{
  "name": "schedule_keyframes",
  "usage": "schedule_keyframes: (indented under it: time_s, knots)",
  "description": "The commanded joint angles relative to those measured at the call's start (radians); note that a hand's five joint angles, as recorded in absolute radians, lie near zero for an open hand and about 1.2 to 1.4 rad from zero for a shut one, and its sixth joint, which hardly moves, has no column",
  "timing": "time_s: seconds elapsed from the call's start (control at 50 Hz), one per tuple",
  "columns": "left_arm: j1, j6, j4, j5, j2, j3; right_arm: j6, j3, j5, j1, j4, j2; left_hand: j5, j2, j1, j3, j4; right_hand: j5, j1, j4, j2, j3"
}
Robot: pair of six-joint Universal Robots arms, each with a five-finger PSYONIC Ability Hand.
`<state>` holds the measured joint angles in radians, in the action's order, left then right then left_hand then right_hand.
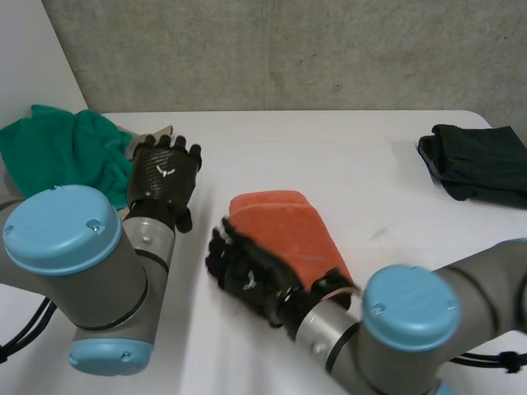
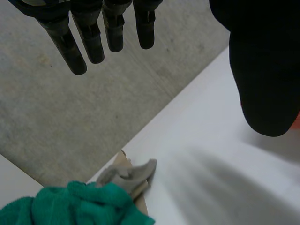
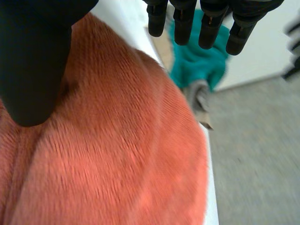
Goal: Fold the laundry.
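The right hand (image 1: 251,271) lies side-on over the white table (image 1: 346,156), palm turned to the folded orange cloth (image 1: 288,234), which sits right against it. In the right wrist view its fingers (image 3: 197,23) are straight and spread well away from the thumb (image 3: 33,56). The orange cloth bulges up under the palm, the thumb lies over it, and the fingertips stand clear past its edge, so the hand is apart and not clamped.

The left hand (image 1: 165,177) is back-up, near the right hand's fingertips but not touching the orange cloth. In the left wrist view its fingers (image 2: 89,37) are straight and parted from the thumb, holding nothing. Just beside this hand, on its outer side, is a crumpled green cloth (image 1: 58,148), with a grey-beige cloth (image 2: 129,173) poking out from it near the fingertips.

1 dark cloth (image 1: 478,160) lies well apart from both hands, far out on the right arm's side.
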<state>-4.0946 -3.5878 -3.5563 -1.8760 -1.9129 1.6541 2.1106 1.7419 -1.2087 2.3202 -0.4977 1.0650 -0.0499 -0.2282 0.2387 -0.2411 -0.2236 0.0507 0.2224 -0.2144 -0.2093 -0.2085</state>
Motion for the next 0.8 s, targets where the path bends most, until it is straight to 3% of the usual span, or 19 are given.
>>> schedule_keyframes:
  time_s: [0.02, 0.08, 0.18, 0.3, 0.5, 0.58, 0.8]
  knots:
    - [0.028, 0.062, -0.003, -0.002, 0.003, -0.08, 0.582, 0.053, -0.037, -0.14, 0.022, 0.24, 0.026, 0.029, -0.04, 0.042, 0.025, -0.051, -0.048, 0.04, 0.035, 0.034]
    - [0.068, 0.125, 0.007, 0.0, 0.002, -0.129, 0.829, 0.032, -0.037, -0.212, 0.118, 0.285, 0.02, 0.023, -0.034, 0.036, 0.019, -0.051, -0.048, 0.04, 0.035, 0.034]
    - [0.138, 0.179, 0.04, 0.002, -0.034, -0.192, 0.899, -0.06, -0.022, -0.366, 0.353, 0.294, 0.02, 0.023, -0.034, 0.036, 0.019, -0.051, -0.048, 0.04, 0.035, 0.034]
    - [0.21, 0.188, 0.135, 0.002, -0.19, -0.27, 0.865, -0.22, -0.026, -0.381, 0.499, 0.138, 0.023, 0.026, -0.037, 0.039, 0.022, -0.051, -0.048, 0.04, 0.035, 0.034]
    - [0.217, 0.178, 0.237, -0.038, -0.321, -0.274, 0.757, -0.381, -0.018, -0.38, 0.579, -0.121, 0.017, 0.021, -0.031, 0.033, 0.016, -0.051, -0.048, 0.04, 0.035, 0.034]
    - [0.206, 0.172, 0.273, -0.084, -0.327, -0.261, 0.686, -0.394, -0.025, -0.354, 0.573, -0.161, 0.011, 0.015, -0.025, 0.028, 0.01, -0.051, -0.048, 0.04, 0.035, 0.034]
    - [0.168, 0.173, 0.301, -0.08, -0.302, -0.244, 0.54, -0.378, -0.078, -0.337, 0.553, -0.12, 0.014, 0.018, -0.028, 0.03, 0.013, -0.051, -0.048, 0.04, 0.035, 0.034]
